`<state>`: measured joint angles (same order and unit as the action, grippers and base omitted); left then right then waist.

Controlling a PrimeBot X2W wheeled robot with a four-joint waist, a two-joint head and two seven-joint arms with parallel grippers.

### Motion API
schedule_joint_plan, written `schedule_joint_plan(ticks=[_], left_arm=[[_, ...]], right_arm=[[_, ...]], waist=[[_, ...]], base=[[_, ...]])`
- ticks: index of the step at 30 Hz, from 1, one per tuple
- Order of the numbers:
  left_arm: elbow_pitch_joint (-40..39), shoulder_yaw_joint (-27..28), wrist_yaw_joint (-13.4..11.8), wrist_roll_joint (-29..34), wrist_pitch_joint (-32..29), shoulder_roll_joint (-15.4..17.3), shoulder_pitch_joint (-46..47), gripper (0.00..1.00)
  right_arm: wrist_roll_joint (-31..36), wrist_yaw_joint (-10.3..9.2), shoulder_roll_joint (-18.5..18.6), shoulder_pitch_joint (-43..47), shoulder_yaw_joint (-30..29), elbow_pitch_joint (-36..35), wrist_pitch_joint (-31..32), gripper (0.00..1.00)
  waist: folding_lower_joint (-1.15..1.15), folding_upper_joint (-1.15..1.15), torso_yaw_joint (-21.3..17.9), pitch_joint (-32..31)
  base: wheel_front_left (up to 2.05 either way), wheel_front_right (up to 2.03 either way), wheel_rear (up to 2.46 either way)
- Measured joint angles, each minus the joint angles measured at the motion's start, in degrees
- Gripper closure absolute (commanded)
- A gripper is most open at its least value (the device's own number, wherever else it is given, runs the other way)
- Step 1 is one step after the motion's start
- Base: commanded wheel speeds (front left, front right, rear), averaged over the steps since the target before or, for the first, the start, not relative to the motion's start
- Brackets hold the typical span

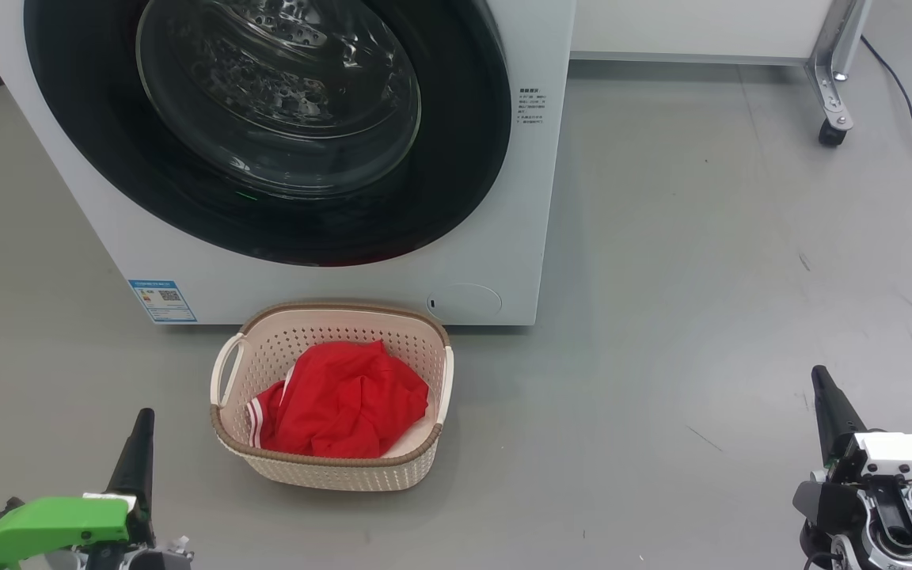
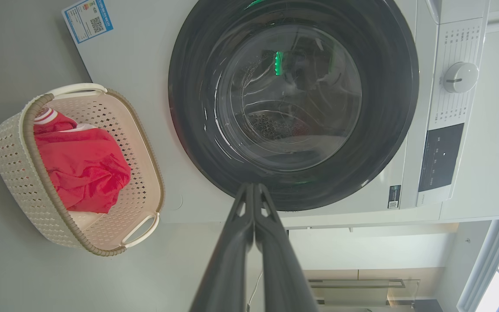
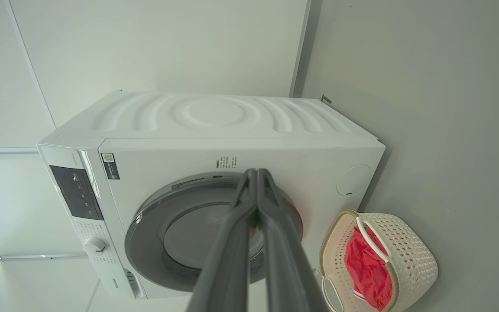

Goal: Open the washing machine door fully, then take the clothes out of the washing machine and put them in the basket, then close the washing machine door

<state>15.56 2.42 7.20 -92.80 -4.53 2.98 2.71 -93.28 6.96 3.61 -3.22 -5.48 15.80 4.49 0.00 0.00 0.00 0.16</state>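
The grey floor (image 1: pixel 662 277) is smooth, with a few faint scuff marks. The white washing machine (image 1: pixel 495 198) stands on it, with the cream basket (image 1: pixel 329 467) set down just in front of its base. Well apart to the right, a metal frame's castor (image 1: pixel 830 133) and a dark cable (image 1: pixel 909 103) rest on the floor.

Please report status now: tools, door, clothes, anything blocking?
Left tool shut, empty; right tool shut, empty. Washing machine door closed. Clothes in basket. Nothing in the way.
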Motion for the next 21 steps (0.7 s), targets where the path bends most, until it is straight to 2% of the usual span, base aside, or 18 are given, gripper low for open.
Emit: schedule_joint_plan(ticks=[21], left_arm=[[0.0, 0.1, 0.0, 0.0, 0.0, 0.0, 0.3, 1.00]], right_arm=[[0.0, 0.00, 0.0, -0.1, -0.1, 0.0, 0.0, 1.00]], waist=[[0.00, 0.00, 0.0, 0.0]], base=[[0.00, 0.00, 0.00]])
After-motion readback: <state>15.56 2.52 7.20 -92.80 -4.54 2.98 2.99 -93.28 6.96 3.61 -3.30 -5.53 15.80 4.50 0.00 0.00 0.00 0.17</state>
